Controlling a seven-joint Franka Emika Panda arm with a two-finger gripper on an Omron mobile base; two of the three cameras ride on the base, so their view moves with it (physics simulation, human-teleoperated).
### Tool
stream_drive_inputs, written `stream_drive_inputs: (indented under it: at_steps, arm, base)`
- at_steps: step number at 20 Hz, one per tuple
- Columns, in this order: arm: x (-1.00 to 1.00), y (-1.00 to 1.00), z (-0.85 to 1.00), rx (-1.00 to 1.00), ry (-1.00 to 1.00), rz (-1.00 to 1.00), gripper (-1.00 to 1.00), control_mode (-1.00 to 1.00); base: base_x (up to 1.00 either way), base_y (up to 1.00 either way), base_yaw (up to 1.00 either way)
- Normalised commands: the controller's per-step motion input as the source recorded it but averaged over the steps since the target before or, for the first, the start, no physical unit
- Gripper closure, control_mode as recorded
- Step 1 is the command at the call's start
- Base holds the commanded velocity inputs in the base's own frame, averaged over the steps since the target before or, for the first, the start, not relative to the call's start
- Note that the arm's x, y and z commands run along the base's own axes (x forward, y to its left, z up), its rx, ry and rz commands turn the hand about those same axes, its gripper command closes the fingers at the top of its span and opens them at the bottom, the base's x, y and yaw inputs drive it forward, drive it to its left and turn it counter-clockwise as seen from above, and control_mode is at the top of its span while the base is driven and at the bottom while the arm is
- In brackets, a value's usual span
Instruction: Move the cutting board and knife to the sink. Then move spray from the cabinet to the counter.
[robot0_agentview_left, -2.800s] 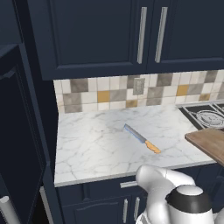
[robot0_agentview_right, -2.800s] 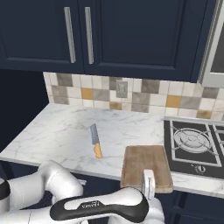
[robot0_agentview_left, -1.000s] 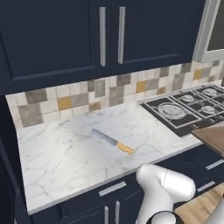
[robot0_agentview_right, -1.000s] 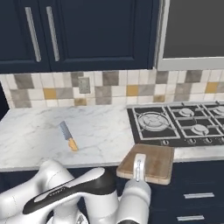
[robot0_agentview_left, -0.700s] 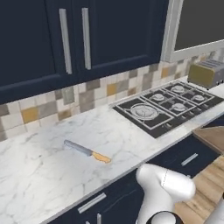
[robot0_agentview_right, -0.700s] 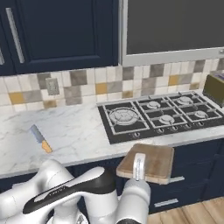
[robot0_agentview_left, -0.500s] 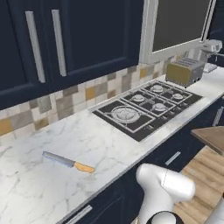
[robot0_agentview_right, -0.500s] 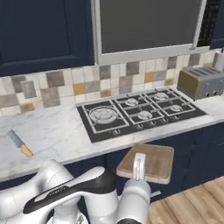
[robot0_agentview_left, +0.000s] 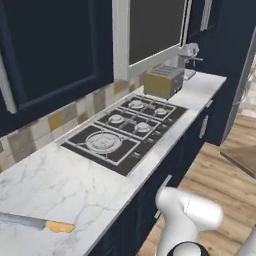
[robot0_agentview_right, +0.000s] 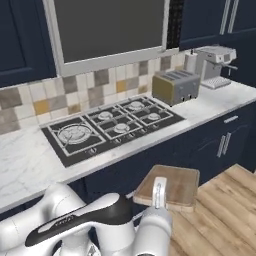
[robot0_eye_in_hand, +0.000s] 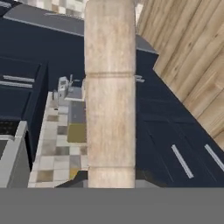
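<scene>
Fingers (robot0_agentview_right: 159, 196) clamping cutting board (robot0_agentview_right: 172, 186) edge, off counter (robot0_agentview_right: 30, 162)

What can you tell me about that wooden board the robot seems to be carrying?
The cutting board is a flat brown wooden rectangle with rounded corners and visible grain. It is held off the counter, roughly level, out over the wooden floor in front of the navy drawers. The gripper is shut on its near edge. In the hand view its pale edge runs up the picture.

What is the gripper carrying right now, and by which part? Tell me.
The gripper is shut on the cutting board, clamped at the middle of its near edge. The board is held flat out over the wooden floor, clear of the counter.
</scene>
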Motion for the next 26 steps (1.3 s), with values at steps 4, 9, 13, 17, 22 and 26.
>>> stream_drive_inputs:
  at_steps: [4,9,13,17,22,26]
  arm:
    - [0.00,0.00,0.00,0.00,0.00,0.00,1.00,1.00]
    - [0.00,0.00,0.00,0.00,0.00,0.00,1.00,1.00]
    - [0.00,0.00,0.00,0.00,0.00,0.00,1.00,1.00]
    - [0.00,0.00,0.00,0.00,0.00,0.00,1.00,1.00]
    - [0.00,0.00,0.00,0.00,0.00,0.00,1.00,1.00]
    - [0.00,0.00,0.00,0.00,0.00,0.00,1.00,1.00]
  base:
    - [0.06,-0.51,-0.53]
    - [0.20,-0.51,-0.72]
    - [0.28,-0.34,-0.82]
    - [0.58,-0.04,-0.76]
    - [0.78,0.00,-0.70]
    - [0.95,0.06,-0.57]
